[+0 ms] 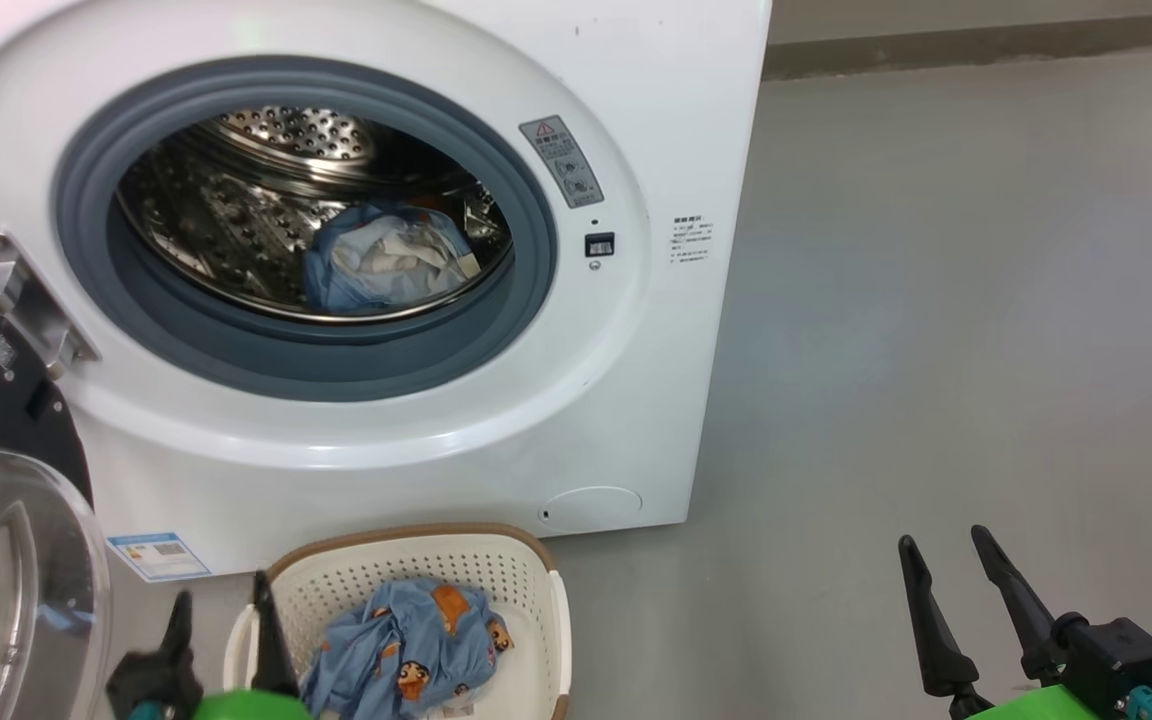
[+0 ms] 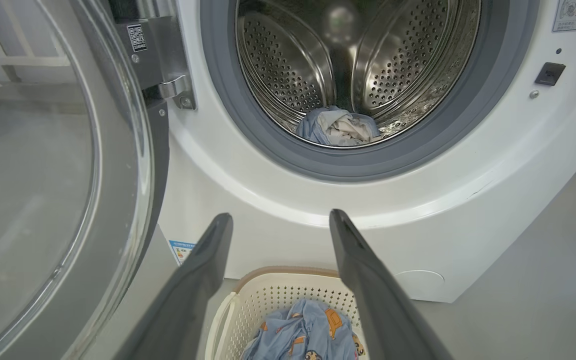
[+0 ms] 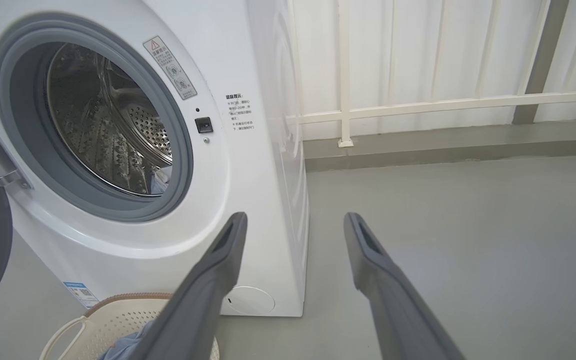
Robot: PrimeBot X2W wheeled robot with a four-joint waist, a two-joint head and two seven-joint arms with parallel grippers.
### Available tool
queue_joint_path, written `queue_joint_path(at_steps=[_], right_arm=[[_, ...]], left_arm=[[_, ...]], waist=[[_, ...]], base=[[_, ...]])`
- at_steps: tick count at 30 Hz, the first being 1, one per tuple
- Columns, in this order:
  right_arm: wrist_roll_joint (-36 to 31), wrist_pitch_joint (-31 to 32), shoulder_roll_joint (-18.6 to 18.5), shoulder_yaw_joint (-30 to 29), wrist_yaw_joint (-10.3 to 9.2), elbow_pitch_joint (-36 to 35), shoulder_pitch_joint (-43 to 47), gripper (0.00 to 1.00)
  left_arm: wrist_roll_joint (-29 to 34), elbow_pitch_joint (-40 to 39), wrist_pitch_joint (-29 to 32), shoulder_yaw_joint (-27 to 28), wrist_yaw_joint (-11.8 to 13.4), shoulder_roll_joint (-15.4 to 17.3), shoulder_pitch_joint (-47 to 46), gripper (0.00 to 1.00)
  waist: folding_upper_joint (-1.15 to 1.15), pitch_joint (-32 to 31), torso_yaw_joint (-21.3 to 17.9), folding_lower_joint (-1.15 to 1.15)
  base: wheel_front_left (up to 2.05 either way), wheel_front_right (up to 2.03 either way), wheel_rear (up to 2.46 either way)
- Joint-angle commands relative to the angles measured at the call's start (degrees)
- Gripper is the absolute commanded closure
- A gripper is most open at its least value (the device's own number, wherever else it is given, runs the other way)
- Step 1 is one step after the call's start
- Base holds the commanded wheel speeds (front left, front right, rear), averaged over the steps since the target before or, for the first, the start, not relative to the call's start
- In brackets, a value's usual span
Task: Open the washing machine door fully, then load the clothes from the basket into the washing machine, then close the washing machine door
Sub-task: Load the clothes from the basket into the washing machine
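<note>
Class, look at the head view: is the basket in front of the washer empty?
No, blue printed clothes lie bunched inside the basket.

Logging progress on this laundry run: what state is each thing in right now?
washing machine door: swung open to the left.
washing machine drum: holds one garment.
basket: on the floor, blue clothes inside.
left gripper: open, empty, near the basket.
right gripper: open, empty, over the floor.
</note>
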Motion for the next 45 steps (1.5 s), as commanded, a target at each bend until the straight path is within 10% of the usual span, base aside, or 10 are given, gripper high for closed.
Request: queue_joint_path(at_steps=[1, 45], right_arm=[[-0.4, -0.3, -0.5, 1.4, 0.09, -1.5, -0.2, 0.00], [-0.8, -0.3, -0.8, 0.1, 0.09, -0.1, 2.7, 0.00]], left_arm=[[0.1, -3.5, -0.5, 2.4, 0.9, 0.8, 1.5, 0.00], [0.5, -19.2, 3.0, -0.6, 3.3, 2.4, 14.8, 0.00]], waist=[[0.00, -0.5, 0.3, 0.00], [0.00, -2.4, 4.1, 0.00]], base=[[0.00, 0.00, 0.00], [0.00, 0.00, 0.00]])
